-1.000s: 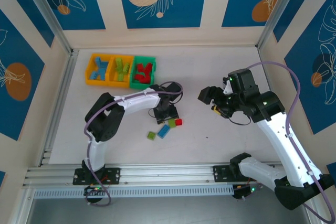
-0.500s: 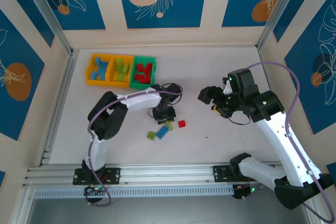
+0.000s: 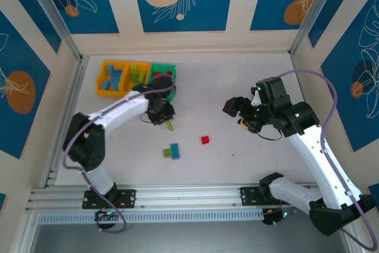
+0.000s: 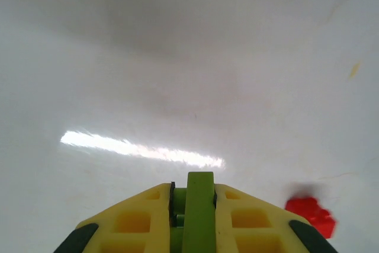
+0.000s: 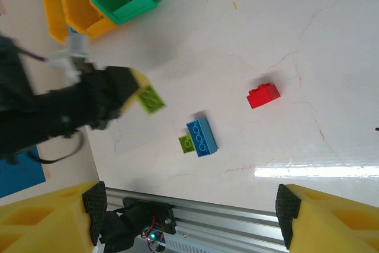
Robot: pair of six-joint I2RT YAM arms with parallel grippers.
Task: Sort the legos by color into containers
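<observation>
Pinching a lime green lego (image 4: 199, 205), left fingers (image 4: 142, 223) half cropped below.

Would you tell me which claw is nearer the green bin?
Left. The left claw, gripping a lime lego, is close by the green bin; the right claw is far off rightward.
</observation>
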